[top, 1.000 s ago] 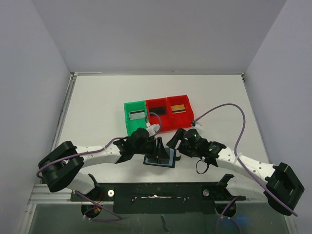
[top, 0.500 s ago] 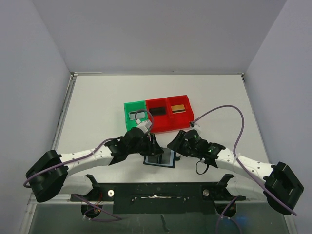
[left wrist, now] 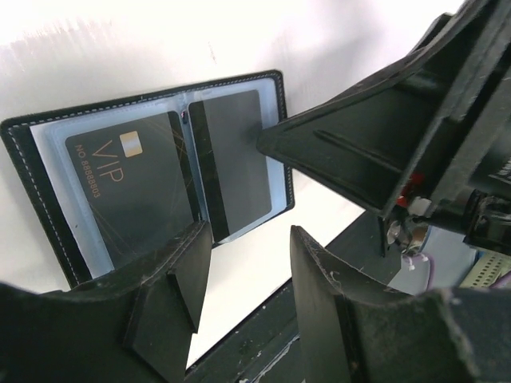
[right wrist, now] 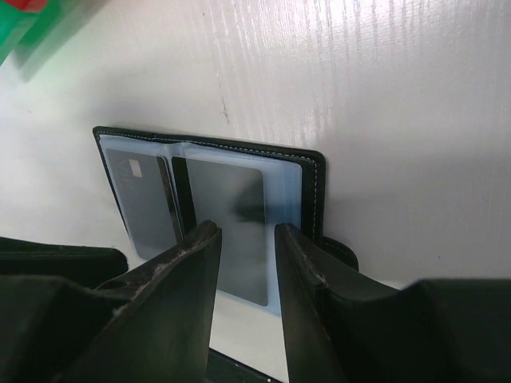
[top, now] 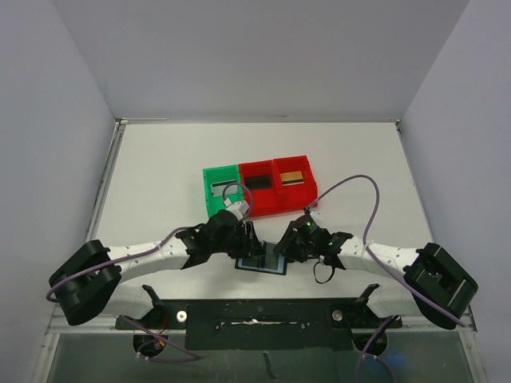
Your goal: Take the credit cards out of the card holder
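Observation:
The card holder [top: 260,264] lies open and flat near the table's front edge. In the left wrist view its left pocket holds a dark VIP credit card [left wrist: 132,195], and its right pocket holds a dark card with a stripe [left wrist: 235,159]. My left gripper [left wrist: 251,251] hovers open over the holder's near edge, with nothing between its fingers. My right gripper [right wrist: 246,239] is over the right pocket's card [right wrist: 231,215], its jaws narrowly apart and empty. One of its fingers [left wrist: 335,152] reaches to that card's edge. Both grippers flank the holder, left gripper [top: 248,242] and right gripper [top: 282,246].
Behind the holder stand a green bin [top: 209,199] with a silvery card [top: 224,188], a red bin [top: 259,204] with a black card [top: 257,182], and another red bin [top: 292,191] with a gold card [top: 293,177]. The black front rail [top: 255,315] runs just below.
My right gripper has moved left onto the holder's right pocket and its jaws have narrowed. My left gripper has shifted a little left off the holder's middle.

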Available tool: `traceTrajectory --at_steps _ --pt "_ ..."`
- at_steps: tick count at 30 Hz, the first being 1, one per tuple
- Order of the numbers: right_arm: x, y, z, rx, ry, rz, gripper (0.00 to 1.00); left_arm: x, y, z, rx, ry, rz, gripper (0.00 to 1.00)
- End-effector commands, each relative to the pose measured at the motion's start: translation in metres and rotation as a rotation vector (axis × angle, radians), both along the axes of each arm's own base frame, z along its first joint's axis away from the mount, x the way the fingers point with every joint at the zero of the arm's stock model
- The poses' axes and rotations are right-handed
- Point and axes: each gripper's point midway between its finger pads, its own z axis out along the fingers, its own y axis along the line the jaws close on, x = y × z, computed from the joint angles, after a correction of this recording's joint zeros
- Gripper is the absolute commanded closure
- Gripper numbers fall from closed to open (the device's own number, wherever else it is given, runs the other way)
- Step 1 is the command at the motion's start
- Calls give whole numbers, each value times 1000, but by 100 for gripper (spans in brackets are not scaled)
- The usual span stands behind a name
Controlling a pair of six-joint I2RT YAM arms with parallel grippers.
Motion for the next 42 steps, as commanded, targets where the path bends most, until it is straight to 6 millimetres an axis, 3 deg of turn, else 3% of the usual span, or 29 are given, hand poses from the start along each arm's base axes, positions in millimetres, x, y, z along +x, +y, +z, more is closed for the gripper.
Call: traceTrajectory --at_steps 1,9,16,27,42 --pt "-4 -12 -16 -31 42 -50 67 3 -19 8 -54 -3 -58 57" --pt "-12 -21 -33 -73 92 -61 72 3 -21 -17 6 64 -46 57" --pt "-12 -22 -35 -72 94 -63 73 3 -18 -25 17 82 -22 57" --pt "-9 -21 -29 -55 64 -58 73 4 -19 -25 -8 96 5 58" --pt "-9 -20 -24 -25 47 -60 73 6 -14 -20 -197 188 77 66"
